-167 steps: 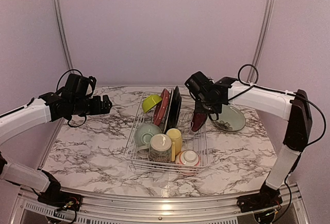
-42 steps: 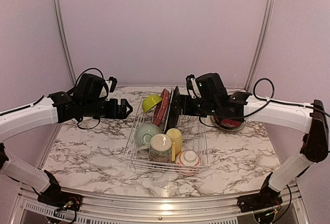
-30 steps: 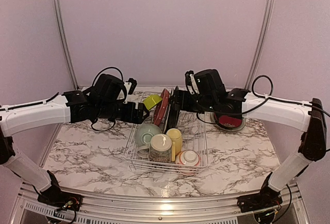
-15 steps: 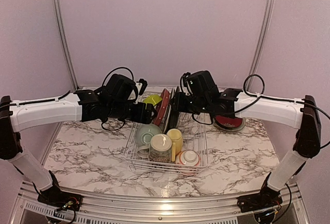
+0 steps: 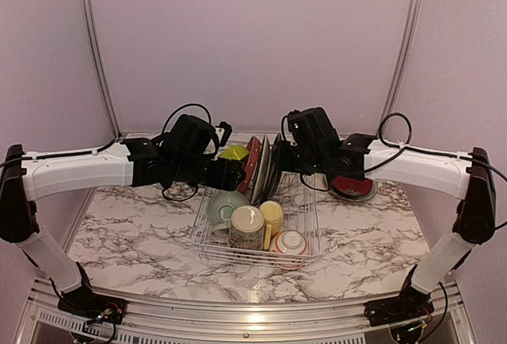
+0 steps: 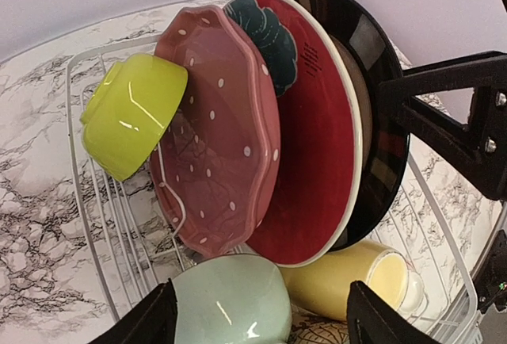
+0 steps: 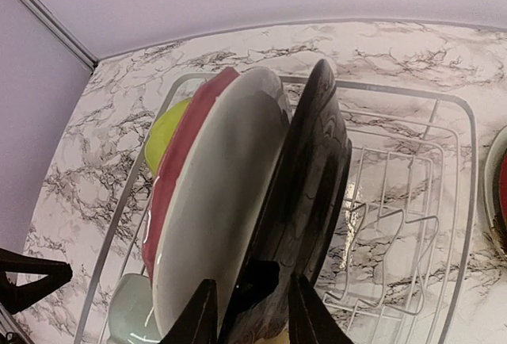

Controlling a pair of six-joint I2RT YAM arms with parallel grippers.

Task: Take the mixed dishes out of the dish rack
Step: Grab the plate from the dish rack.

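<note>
At the middle of the marble-patterned table (image 5: 127, 233), the white wire dish rack (image 5: 303, 209) is far from unloaded. Only a small red-topped stack of dishes (image 5: 353, 187) sits outside it, near the table's right edge, and eight pieces are left inside. Across the rack's far end, a tipped lime bowl (image 6: 131, 114), a pink scalloped plate with white dots (image 6: 222, 146), a red plate with a cream rim (image 6: 313, 146) and a glossy black plate (image 7: 313, 170) lean together on edge. Toward the near end sit a pale-green bowl (image 5: 226, 204), a yellow mug (image 5: 271, 215), a cream patterned mug (image 5: 246, 229) and a red-patterned bowl (image 5: 290, 243). The right gripper (image 7: 252, 296) straddles the black plate's rim; whether it already pinches cannot be told. The left gripper (image 6: 261, 300) hovers spread wide and empty near the lime bowl.
</note>
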